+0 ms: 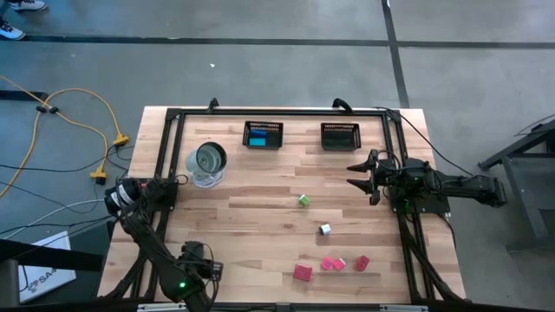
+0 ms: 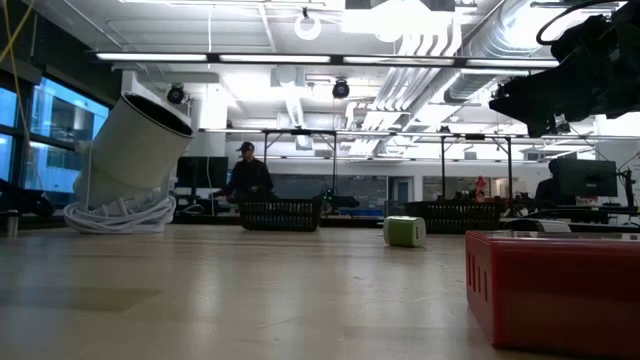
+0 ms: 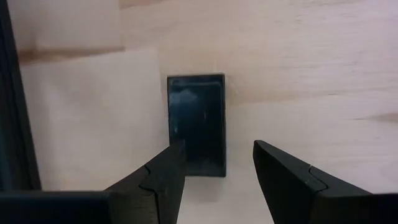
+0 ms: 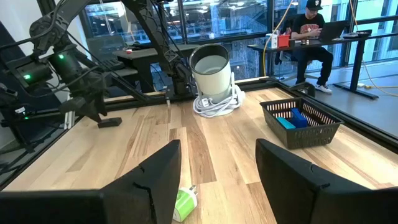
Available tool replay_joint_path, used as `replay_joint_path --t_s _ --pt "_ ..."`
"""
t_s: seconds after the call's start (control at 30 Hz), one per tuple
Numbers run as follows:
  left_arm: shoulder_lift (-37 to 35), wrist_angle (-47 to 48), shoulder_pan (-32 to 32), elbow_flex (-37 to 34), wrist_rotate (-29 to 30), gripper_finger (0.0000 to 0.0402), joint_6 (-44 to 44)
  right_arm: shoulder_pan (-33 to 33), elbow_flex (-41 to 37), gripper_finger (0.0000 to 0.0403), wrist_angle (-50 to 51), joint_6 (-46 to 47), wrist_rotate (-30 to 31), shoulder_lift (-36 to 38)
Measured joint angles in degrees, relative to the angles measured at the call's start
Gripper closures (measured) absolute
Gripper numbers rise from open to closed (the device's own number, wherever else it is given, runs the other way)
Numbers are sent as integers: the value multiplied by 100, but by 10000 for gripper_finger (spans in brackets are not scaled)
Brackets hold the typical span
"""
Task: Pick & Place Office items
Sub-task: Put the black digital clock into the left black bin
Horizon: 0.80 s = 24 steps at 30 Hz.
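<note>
Your left tool (image 3: 214, 171) has its fingers apart, clamped on nothing; a black block (image 3: 196, 124) lies flat on the counter (image 3: 298, 56) just ahead of the tips, its near end reaching between them, closer to one finger; whether that finger touches it, you cannot tell. In the high view your left tool (image 1: 211, 270) sits low at the counter's near left corner, arm folded back from its base at the left edge.

Your right tool (image 4: 217, 180) also has its fingers apart and holds nothing. It hangs above the counter at the right side, arm stretched in from the right edge, fingers pointing toward the middle (image 1: 360, 172). A green block (image 4: 185, 202) lies on the wood below and between its fingertips, not touched; the high view puts that green block (image 1: 303, 200) well apart from the tool, toward the centre.

Farther out: a white block (image 1: 324, 230) nearer you than the green one; a red block (image 1: 302, 272) and pink pieces (image 1: 333, 263) in a row near the front edge. Two black mesh baskets at the far edge; the left basket (image 1: 263, 136) holds blue pieces (image 4: 292, 118), the right basket (image 1: 340, 136) shows no clear contents. A white cylinder (image 1: 207, 163) on a coiled cable leans at far left
</note>
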<state>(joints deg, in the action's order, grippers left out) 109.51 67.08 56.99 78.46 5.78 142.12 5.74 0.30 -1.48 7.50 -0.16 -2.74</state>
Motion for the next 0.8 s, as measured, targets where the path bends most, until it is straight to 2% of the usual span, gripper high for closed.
replay_joint_path --t_s 0.17,0.47,0.67,0.8 --pt "2 -114 183 0 108 222 361 1 1 208 0 0 0 2" --pt "3 -133 207 0 275 222 141 0 0 208 0 -1 0 1" --pt "2 -111 194 0 -98 222 85 0 0 208 0 0 0 2" --pt "0 -109 146 0 -134 222 11 1 1 208 0 0 0 2"
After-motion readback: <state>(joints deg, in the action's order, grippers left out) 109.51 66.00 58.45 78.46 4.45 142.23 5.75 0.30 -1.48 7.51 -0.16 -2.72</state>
